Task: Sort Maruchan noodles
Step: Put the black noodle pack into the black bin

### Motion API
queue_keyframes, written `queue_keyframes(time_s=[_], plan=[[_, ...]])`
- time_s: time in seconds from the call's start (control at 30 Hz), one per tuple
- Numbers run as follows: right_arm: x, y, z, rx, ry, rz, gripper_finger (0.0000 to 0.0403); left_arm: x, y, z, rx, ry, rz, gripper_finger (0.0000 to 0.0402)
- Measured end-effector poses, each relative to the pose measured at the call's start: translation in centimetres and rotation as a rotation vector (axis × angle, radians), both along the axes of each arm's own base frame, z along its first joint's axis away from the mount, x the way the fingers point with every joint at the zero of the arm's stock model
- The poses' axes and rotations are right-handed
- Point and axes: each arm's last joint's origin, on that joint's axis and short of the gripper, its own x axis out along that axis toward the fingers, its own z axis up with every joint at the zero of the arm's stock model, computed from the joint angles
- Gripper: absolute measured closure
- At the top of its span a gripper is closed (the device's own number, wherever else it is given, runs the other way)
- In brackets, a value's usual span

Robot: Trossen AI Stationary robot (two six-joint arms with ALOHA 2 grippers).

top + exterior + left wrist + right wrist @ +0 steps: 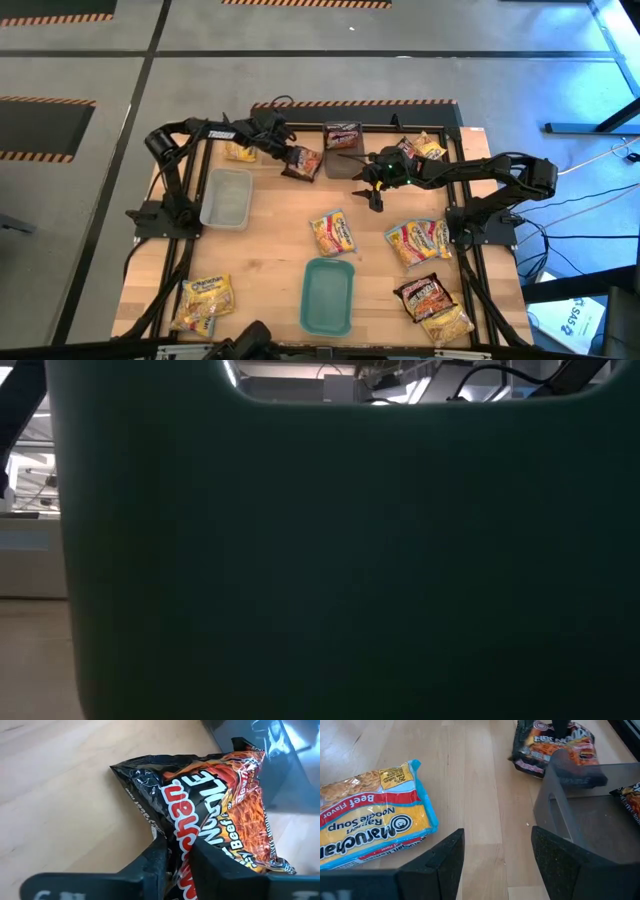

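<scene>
packet edge pinched in my left gripper (177, 862): a dark fire-beef noodle pack (215, 805) on the wood beside the grey tub (343, 158). my right gripper (495, 860) hovers released above bare table, a yellow beef packet (367, 812) nearby. teal tray (340, 560) blocks the low view.

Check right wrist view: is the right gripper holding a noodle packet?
No, the right gripper hangs open over bare wooden table, the yellow Maruchan beef packet lying off to one side.

Grey floor (90, 60) (hazard-striped tape (50, 19)).
</scene>
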Motion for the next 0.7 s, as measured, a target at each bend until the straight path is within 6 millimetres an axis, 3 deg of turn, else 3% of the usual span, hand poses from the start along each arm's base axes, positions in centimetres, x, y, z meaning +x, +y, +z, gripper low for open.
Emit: queue_keyframes(time_s=[0.4, 0.7], plan=[[0.0, -0.1, 0.0, -0.010, 0.002, -0.014, 0.0189, -0.1, -2.5, 4.3, 0.149, 0.029, -0.085, 0.0399], [0.0, -0.1, 0.0, -0.005, 0.005, -0.029, 0.0189, 0.8, -4.8, 6.8, 0.248, -0.008, -0.171, 0.0401]])
